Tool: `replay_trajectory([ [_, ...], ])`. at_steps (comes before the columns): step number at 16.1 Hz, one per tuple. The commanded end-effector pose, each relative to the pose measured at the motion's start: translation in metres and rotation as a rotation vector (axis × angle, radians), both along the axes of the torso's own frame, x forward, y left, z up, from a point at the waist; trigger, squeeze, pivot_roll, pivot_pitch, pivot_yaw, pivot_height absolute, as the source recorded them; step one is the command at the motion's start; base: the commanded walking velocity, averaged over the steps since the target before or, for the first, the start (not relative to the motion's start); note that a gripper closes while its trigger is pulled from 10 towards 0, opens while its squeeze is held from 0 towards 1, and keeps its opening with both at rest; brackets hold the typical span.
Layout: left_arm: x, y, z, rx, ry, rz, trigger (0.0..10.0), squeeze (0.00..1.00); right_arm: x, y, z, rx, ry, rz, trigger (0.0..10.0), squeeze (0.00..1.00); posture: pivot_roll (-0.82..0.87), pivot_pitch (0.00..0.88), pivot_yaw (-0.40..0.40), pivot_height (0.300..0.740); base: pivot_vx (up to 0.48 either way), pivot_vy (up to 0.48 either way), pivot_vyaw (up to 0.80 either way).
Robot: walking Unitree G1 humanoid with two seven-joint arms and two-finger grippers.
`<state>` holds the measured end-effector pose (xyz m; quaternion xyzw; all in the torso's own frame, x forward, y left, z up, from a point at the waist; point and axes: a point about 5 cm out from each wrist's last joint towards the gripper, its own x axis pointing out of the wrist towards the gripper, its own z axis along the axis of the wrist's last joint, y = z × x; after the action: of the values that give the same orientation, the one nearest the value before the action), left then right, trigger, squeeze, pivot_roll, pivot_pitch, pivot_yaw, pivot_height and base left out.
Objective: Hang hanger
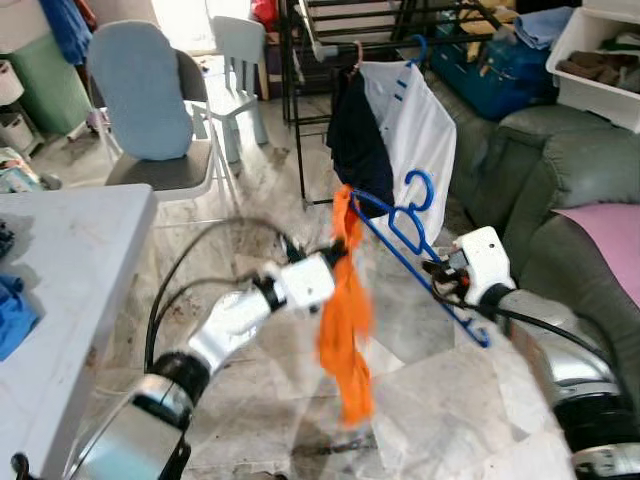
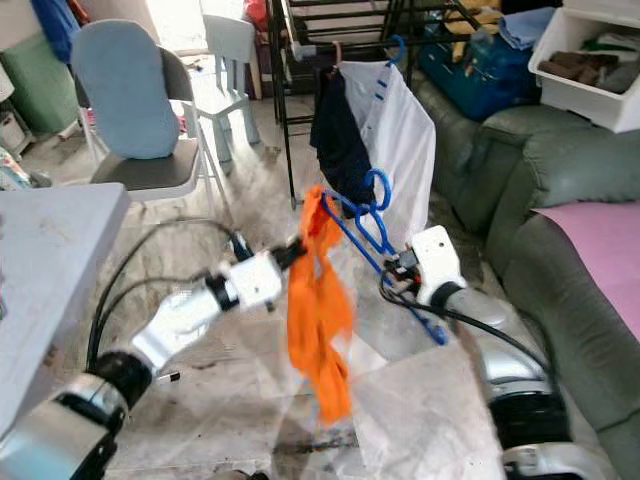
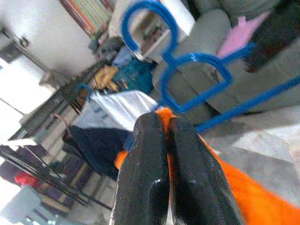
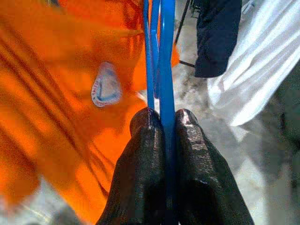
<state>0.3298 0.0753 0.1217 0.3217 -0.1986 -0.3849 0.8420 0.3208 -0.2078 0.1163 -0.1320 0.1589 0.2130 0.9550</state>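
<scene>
Both tools grip blue hanger (image 1: 420, 250) and orange garment (image 1: 345, 320), facing clothes rack (image 1: 330, 40).

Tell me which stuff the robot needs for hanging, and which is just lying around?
Needed:
blue hanger, pinched by the right gripper
orange shirt, pinched by the left gripper
drying rack

Lying around:
grey chair
green sofa
white table

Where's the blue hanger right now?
The blue hanger is mid-frame in the eye views, held between both pincers before the drying rack, with the orange garment draped on its left end.
</scene>
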Motion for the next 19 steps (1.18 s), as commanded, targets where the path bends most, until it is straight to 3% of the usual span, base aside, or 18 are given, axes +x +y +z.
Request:
replay_trajectory([
  [1, 0.003, 0.000, 0.008, 0.000, -0.008, -0.011, 10.0, 0.00, -0.002, -0.003, 0.000, -0.061, -0.010, 0.048, 10.0, 0.00, -0.19, 0.000, 0.033, 0.740, 0.000, 0.000, 0.00],
  [4, 0.012, 0.009, 0.017, 0.015, -0.030, 0.032, 10.0, 0.00, -0.014, -0.028, -0.005, -0.131, 0.048, 0.070, 10.0, 0.00, -0.20, 0.000, 0.036, 0.740, 0.000, 0.000, 0.00],
  [9, 0.023, 0.024, 0.027, 0.125, -0.073, 0.058, 10.0, 0.00, -0.047, -0.047, -0.003, -0.168, 0.146, 0.311, 10.0, 0.00, -0.20, 0.000, 0.040, 0.740, 0.000, 0.000, 0.00],
  [12, 0.024, 0.026, 0.030, 0.165, -0.099, 0.043, 10.0, 0.00, -0.050, -0.049, 0.003, -0.154, 0.154, 0.361, 10.0, 0.00, -0.20, 0.000, 0.040, 0.740, 0.000, 0.000, 0.00],
  [13, 0.024, 0.024, 0.031, 0.218, -0.127, 0.017, 10.0, 0.00, -0.054, -0.048, 0.003, -0.148, 0.179, 0.413, 10.0, 0.00, -0.20, 0.000, 0.040, 0.740, 0.000, 0.000, 0.00],
  [15, 0.024, 0.026, 0.029, 0.271, -0.137, 0.002, 10.0, 0.00, -0.055, -0.053, 0.005, -0.167, 0.177, 0.405, 10.0, 0.00, -0.20, 0.000, 0.040, 0.740, 0.000, 0.000, 0.00],
  [17, 0.029, 0.036, 0.025, 0.335, -0.112, 0.056, 10.0, 0.00, -0.053, -0.060, 0.010, -0.172, 0.169, 0.389, 10.0, 0.00, -0.20, 0.000, 0.045, 0.740, 0.000, 0.000, 0.00],
  [19, 0.033, 0.046, 0.022, 0.343, -0.095, 0.121, 10.0, 0.00, -0.055, -0.062, 0.012, -0.174, 0.170, 0.392, 10.0, 0.00, -0.21, 0.000, 0.050, 0.740, 0.000, 0.000, 0.00],
])
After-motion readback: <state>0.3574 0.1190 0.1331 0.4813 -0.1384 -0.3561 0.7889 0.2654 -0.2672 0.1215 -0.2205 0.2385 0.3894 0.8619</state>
